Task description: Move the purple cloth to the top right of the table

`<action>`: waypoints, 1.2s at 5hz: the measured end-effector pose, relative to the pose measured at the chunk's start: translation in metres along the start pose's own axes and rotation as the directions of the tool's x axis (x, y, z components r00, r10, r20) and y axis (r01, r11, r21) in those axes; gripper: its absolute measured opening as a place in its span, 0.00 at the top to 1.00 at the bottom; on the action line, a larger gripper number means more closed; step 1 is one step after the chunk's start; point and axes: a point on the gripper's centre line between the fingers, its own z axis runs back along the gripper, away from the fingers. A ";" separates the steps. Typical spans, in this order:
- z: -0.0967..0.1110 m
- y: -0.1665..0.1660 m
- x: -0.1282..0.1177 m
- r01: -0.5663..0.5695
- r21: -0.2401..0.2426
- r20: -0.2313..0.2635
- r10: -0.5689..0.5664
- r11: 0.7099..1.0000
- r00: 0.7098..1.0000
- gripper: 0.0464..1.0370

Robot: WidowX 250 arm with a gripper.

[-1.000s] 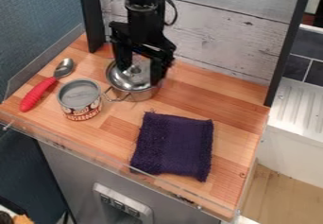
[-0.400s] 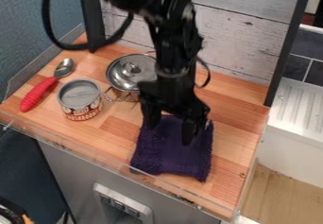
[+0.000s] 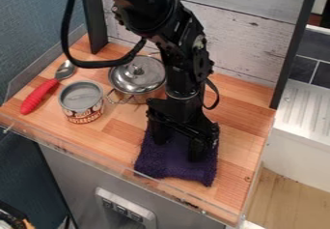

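Observation:
The black gripper (image 3: 178, 148) hangs over the middle of the purple cloth, its two fingers spread apart and pointing down, their tips at or very near the fabric. Folded into a rough square, the purple cloth (image 3: 174, 167) lies on the front right part of the wooden table (image 3: 241, 126). The gripper hides the cloth's upper part. Whether the fingertips press into the fabric I cannot tell.
A lidded metal pot (image 3: 136, 76) stands left of the arm, close to it. Further left are an open-looking can (image 3: 82, 102) and a red-handled spoon (image 3: 40, 95). A whitewashed plank wall (image 3: 238, 35) bounds the back; a clear rim (image 3: 97, 161) runs along the front.
From above the pot, the arm has swung right and toward the front, then dropped lower over the cloth. The cloth's upper edge looks slightly shifted under the gripper.

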 end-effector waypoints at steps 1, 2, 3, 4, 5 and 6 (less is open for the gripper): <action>-0.004 0.001 0.022 0.038 0.036 0.023 -0.039 0.999 0.999 0.04; -0.005 0.001 0.059 0.070 0.046 0.074 -0.074 0.996 0.994 0.04; -0.005 -0.005 0.091 0.107 0.043 0.097 -0.111 0.993 0.989 0.04; -0.007 -0.011 0.115 0.124 0.039 0.094 -0.127 0.991 0.987 0.04; -0.009 -0.014 0.127 0.136 0.028 0.073 -0.138 0.990 0.988 0.04; -0.008 -0.014 0.123 0.143 0.024 0.042 -0.144 0.989 0.989 0.04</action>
